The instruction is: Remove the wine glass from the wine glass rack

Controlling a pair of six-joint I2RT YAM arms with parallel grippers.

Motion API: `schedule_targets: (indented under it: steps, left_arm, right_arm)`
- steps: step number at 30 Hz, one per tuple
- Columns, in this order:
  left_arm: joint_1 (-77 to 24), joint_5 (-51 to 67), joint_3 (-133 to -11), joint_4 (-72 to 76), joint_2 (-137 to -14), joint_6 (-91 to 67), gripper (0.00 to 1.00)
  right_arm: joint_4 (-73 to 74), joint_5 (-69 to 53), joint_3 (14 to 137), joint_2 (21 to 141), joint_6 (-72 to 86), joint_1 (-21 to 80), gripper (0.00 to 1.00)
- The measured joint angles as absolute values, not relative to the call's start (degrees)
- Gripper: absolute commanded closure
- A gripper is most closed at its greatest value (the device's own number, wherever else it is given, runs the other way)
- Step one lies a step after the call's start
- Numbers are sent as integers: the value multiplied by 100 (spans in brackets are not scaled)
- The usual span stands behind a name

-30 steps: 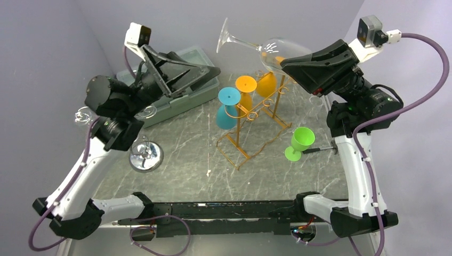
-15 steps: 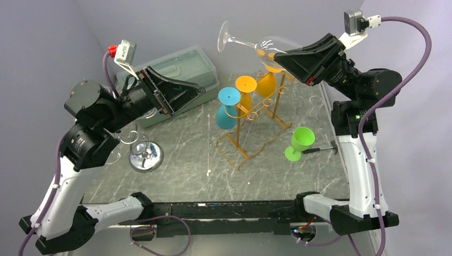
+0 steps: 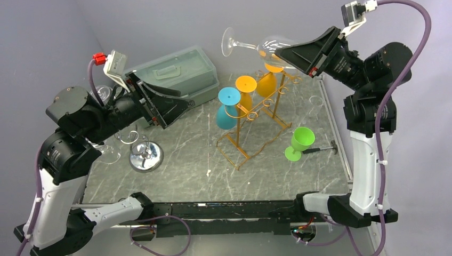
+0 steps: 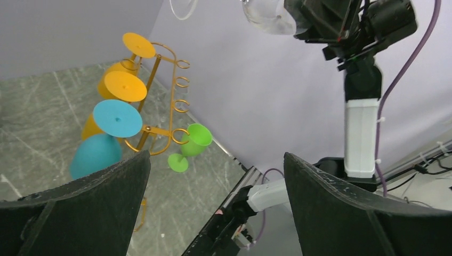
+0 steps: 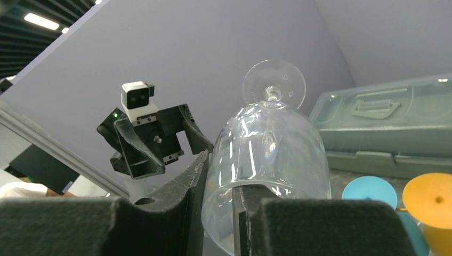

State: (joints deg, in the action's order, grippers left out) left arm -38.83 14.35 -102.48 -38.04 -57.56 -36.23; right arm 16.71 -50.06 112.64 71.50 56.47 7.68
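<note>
Above the grey marbled table (image 3: 181, 165), the clear wine glass (image 3: 265, 44) lies sideways in the air, clear of the golden wine glass rack (image 3: 250, 120). Its foot points away from the right gripper (image 3: 281, 54), whose narrowed jaws pinch the bowl's wall. The left gripper (image 3: 178, 104) gapes wide, empty.

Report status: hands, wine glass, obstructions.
Left hand open, empty. Right hand shut on clear stemmed wine glass, held high above thin golden wire rack. Nothing obstructing.
</note>
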Motion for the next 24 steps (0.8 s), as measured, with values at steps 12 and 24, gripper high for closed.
schedule_targets:
  steps: [12, 24]
  left_arm:
    - [-3883, 1363, -10324, -4431, -5763, -2753, 1]
    - [-3883, 1328, -10309, -4534, -5861, -2209, 1]
  right_arm:
    - [4128, -4971, 13583, 8527, 5572, 685, 100]
    - [4434, -4923, 12750, 8602, 5566, 108, 100]
